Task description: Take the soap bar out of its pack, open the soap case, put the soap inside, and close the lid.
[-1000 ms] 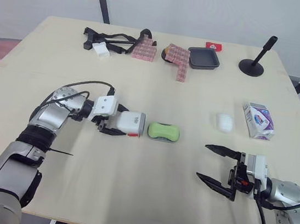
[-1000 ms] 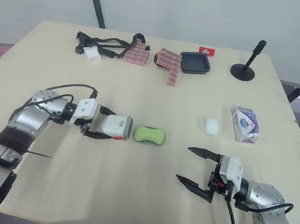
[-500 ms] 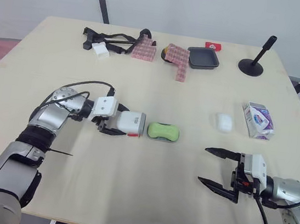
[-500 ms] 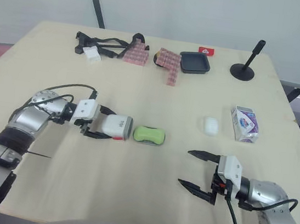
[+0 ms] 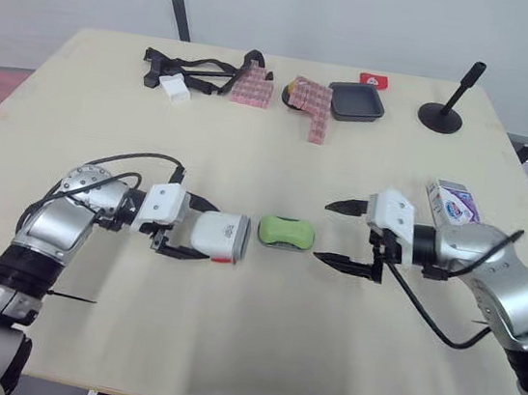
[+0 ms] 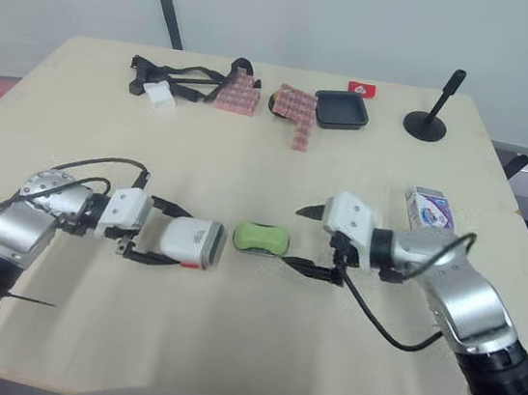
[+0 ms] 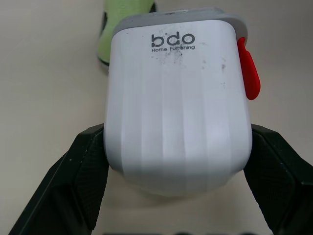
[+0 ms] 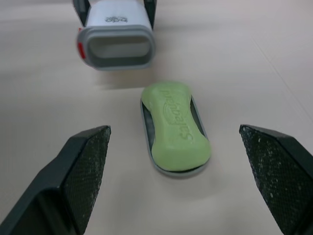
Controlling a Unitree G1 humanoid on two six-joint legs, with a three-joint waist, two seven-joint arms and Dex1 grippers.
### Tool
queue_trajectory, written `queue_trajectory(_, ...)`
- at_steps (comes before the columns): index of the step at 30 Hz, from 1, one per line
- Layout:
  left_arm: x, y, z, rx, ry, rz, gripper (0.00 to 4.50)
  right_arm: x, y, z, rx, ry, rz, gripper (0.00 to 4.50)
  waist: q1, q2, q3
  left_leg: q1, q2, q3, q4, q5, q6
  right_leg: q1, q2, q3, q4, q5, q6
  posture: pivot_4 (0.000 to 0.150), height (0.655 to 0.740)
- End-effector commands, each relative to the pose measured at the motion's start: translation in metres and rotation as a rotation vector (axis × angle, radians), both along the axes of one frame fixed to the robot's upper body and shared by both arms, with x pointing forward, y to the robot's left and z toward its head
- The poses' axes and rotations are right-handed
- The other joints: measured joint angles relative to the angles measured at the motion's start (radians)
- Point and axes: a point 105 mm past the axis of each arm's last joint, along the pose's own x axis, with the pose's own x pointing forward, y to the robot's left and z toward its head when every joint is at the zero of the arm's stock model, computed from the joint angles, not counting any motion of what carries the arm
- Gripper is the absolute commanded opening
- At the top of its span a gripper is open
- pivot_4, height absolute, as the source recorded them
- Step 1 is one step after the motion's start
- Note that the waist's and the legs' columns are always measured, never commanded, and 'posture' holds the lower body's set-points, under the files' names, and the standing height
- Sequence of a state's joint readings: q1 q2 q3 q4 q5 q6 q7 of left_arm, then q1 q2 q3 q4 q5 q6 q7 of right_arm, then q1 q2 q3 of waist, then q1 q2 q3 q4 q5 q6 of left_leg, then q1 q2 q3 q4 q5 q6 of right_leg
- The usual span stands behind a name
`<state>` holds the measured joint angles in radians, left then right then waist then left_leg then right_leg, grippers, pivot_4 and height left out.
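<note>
On the bench (image 5: 244,351), the left claw (image 5: 193,231) pinches the white case (image 5: 223,235) while the spread right claw (image 5: 324,232) should grip the green soap (image 5: 287,232) squarely across its width.

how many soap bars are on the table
1: the green soap bar lies mid-table between the white soap case held by the left gripper and the open right gripper. No other is hidden behind the green bar.

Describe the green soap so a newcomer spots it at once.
Start at the middle of the pale wooden table. Between the left tool, shut on a white plastic soap case, and the open right tool lies the green oval soap bar on a grey tray. Nothing else nearby is green.
</note>
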<state>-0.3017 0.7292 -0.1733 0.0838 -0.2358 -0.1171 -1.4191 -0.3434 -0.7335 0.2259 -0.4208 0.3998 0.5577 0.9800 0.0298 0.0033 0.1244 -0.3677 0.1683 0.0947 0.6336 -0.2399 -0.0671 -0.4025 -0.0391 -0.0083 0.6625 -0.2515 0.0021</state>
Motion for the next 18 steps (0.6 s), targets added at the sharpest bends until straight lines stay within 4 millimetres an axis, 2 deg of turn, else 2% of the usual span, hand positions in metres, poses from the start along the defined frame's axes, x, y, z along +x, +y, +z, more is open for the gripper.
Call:
queue_trajectory(1,-0.008,-0.008,0.006,-0.016,-0.018,-0.014,3.69,0.007,0.016,-0.001,-0.049,0.005,0.017,4.50,0.000,0.000,0.000,0.000,0.000,0.000,0.000,0.000,0.000,0.000,0.000,0.000,0.000,0.000,0.000,0.150,0.7374)
queue_trajectory(8,-0.010,-0.017,0.002,-0.020,0.000,-0.001,3.69,0.018,0.037,-0.011,-0.139,0.060,0.030,4.50,0.002,0.000,0.000,0.000,0.000,0.000,0.000,0.004,-0.007,0.000,0.000,0.000,0.001,0.000,0.001,0.150,0.7374)
queue_trajectory(12,-0.009,-0.018,-0.001,-0.012,0.002,0.002,3.69,0.023,0.042,-0.020,-0.210,0.052,0.040,4.50,0.003,0.000,0.000,0.000,0.000,0.000,-0.001,0.005,-0.009,0.000,0.001,0.000,0.001,0.003,0.005,0.150,0.7374)
queue_trajectory(18,-0.012,-0.021,-0.002,-0.014,0.008,-0.004,3.69,0.028,0.051,-0.027,-0.228,0.069,0.038,4.50,0.004,0.000,0.000,-0.004,0.000,0.000,-0.002,0.005,-0.012,0.000,0.001,0.000,0.001,0.003,0.006,0.150,0.7374)
